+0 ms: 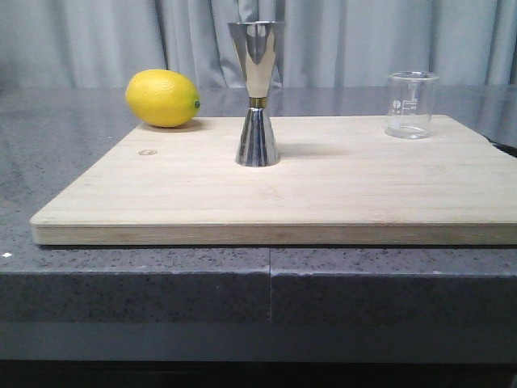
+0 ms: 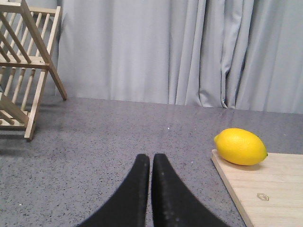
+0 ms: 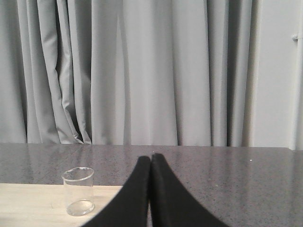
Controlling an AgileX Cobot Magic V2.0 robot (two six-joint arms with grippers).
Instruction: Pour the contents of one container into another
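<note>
Start of pour: right gripper [image 3: 150, 189], fingers pressed together, should open before grasping the beaker [image 1: 411, 104] at the board's [image 1: 275, 202] far right corner, keeping it upright toward the central jigger [image 1: 257, 93].

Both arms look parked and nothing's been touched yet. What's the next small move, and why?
Probably open the right gripper and ease it toward the glass beaker. Its fingers are pressed together and empty, and the beaker stands upright at the right rear of the cutting board, on that arm's side. The jigger waits upright mid-board; the left gripper is shut, off the board near the lemon.
</note>
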